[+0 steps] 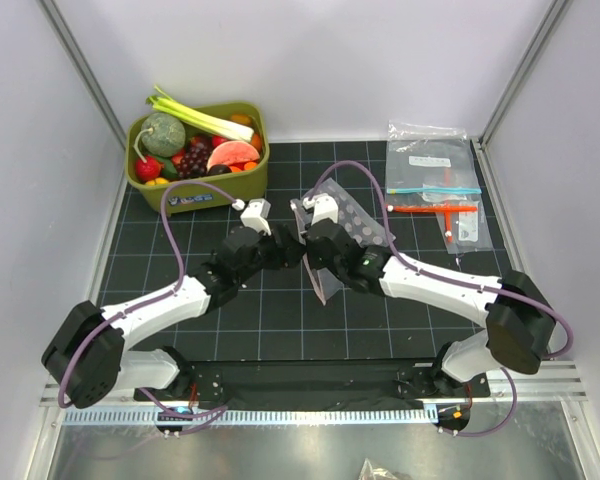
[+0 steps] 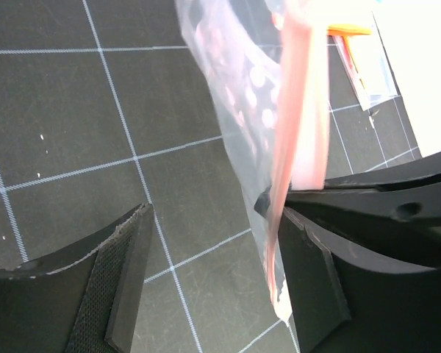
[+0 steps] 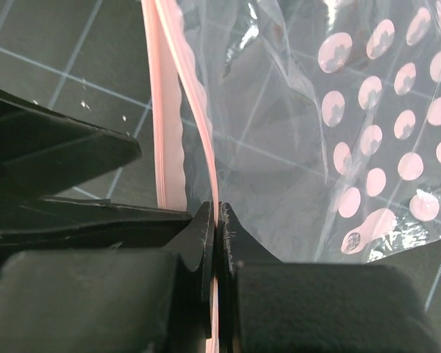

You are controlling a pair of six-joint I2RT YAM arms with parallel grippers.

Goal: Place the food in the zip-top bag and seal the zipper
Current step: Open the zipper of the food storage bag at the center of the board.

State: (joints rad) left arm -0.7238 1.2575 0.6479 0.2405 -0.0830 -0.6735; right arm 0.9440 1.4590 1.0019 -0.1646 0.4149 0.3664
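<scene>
The zip-top bag [image 1: 358,218], clear with pink dots, is held up off the mat at mid-table. My right gripper [image 1: 313,258] is shut on its pinkish zipper [image 3: 213,184] at one side of the mouth; the dotted bag wall [image 3: 353,147] hangs to its right. My left gripper [image 1: 288,252] is open. The zipper strip [image 2: 298,147] hangs just inside its right finger [image 2: 316,279], apart from its left finger [image 2: 125,287]. The food [image 1: 205,148], with leek, melon, grapes and a watermelon slice, lies in the olive-green bin [image 1: 195,195] at the far left.
Flat clear bags with blue and orange strips [image 1: 438,185] lie at the far right of the black grid mat [image 1: 230,330]. White walls enclose the back and both sides.
</scene>
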